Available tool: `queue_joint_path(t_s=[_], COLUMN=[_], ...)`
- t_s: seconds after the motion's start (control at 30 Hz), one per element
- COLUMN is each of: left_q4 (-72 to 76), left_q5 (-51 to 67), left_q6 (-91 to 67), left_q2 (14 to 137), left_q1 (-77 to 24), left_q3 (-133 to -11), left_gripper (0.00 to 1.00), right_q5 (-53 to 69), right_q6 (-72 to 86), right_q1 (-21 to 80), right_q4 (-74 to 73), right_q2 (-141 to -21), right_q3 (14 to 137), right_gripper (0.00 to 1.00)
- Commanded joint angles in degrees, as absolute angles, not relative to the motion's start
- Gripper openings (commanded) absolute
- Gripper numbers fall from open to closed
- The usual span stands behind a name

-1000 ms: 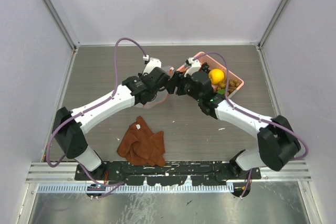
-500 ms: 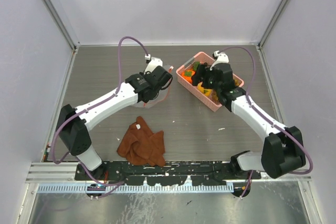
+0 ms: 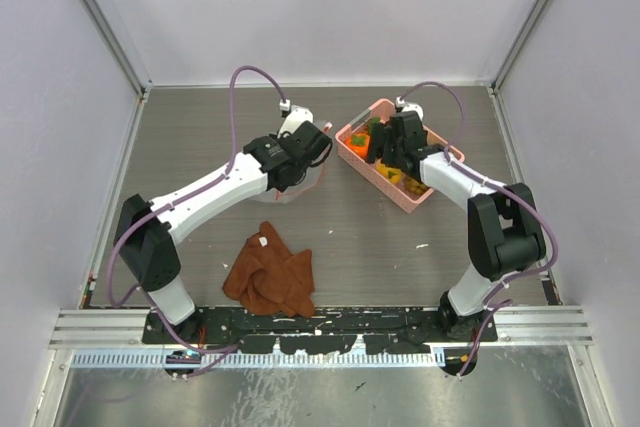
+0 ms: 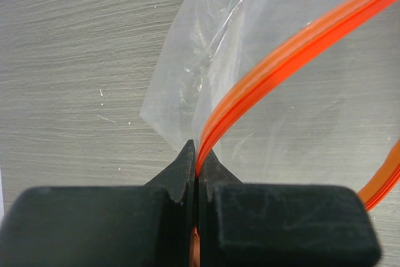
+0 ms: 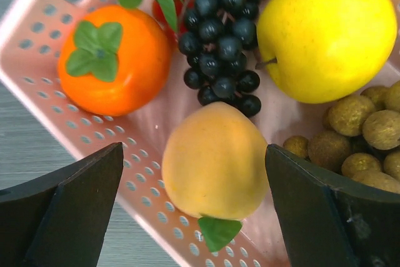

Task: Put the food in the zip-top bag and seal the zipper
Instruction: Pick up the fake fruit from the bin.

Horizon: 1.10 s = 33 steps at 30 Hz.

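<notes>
Left gripper (image 4: 197,157) clamps zipper (image 4: 294,51). Right gripper (image 5: 200,201), jaws apart, straddles yellow-orange fruit (image 5: 215,154); only its wrist view resolves dark grapes (image 5: 225,35) at 12 o'clock.

The clear bag (image 4: 200,54) is crumpled, its orange zipper (image 4: 287,54) unsealed, one end pinched in the left gripper (image 4: 197,154). An orange fruit (image 5: 112,60), dark grapes (image 5: 225,29), a yellow fruit (image 5: 325,35), a peach-coloured fruit (image 5: 215,161) and brownish-green grapes (image 5: 356,129) lie in the pink basket (image 5: 37,32).

The top camera overlooks the grey wood-grain table (image 3: 200,157); the close wrist cameras share its clear orange-edged plastic bag (image 4: 212,42), left, and pink perforated basket (image 5: 37,35), right.
</notes>
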State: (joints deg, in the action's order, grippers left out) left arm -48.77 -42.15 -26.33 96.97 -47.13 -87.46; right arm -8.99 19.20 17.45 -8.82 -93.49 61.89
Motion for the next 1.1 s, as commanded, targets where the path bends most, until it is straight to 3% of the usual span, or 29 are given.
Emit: queue_joint_path(t_s=[0.0, 0.17, 0.53, 0.67, 0.83, 1.07], left_q4=[-49.4, -48.5, -47.5, -48.5, -49.0, -47.7], left_q5=[-42.3, -42.8, -41.1, -40.7, -40.3, -39.7], left_q6=[-26.4, -25.6, -25.2, -25.0, -25.4, -25.2], left_q2=[97.4, 97.5, 99.2, 100.7, 100.5, 99.2], left_q1=[-46.8, -46.8, -46.7, -46.6, -46.6, -46.6], left_q3=[-90.1, -89.5, -88.9, -91.0, -91.9, -92.0], left_gripper=[0.0, 0.0, 0.0, 0.0, 0.0, 0.0], right_q5=[-11.9, -16.1, -9.2, -8.6, -8.1, -7.9], right_q6=[20.2, 19.5, 21.2, 21.0, 21.1, 20.1], right_q1=[17.5, 17.5, 17.4, 17.5, 17.4, 17.5], right_q4=[-9.1, -10.9, -9.8, -8.8, -7.7, -5.9], right_q2=[-95.0, -95.8, -100.1, -97.5, -92.1, -87.8], right_q3=[62.0, 61.8, 61.8, 60.7, 58.5, 58.4], right_gripper=[0.99, 0.99, 0.96, 0.88, 0.71, 0.63])
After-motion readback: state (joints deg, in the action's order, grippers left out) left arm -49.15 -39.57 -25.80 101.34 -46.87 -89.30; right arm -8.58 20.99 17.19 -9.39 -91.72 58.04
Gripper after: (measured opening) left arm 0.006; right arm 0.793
